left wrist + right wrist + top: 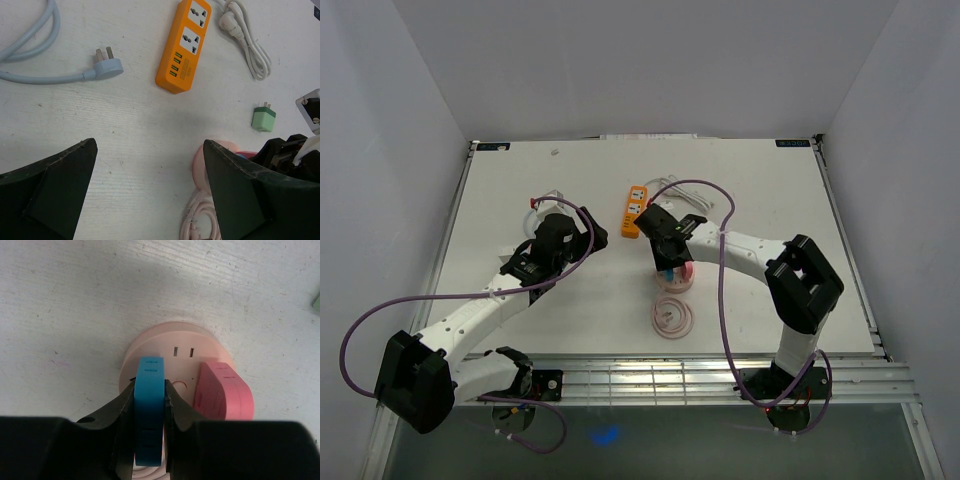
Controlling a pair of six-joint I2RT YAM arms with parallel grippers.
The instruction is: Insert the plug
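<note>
The right end effector grips the blue plug, holding it against the round pink socket near the middle of the worktop, beside a pink plug seated there; the left end effector gapes wide near the orange power strip.

No legible text; orange power strip print unreadable.

My left arm and right arm: white links, boxy black joints, a purple cable looping along each. Left tool and right tool are matte black, wedge-fingered.
</note>
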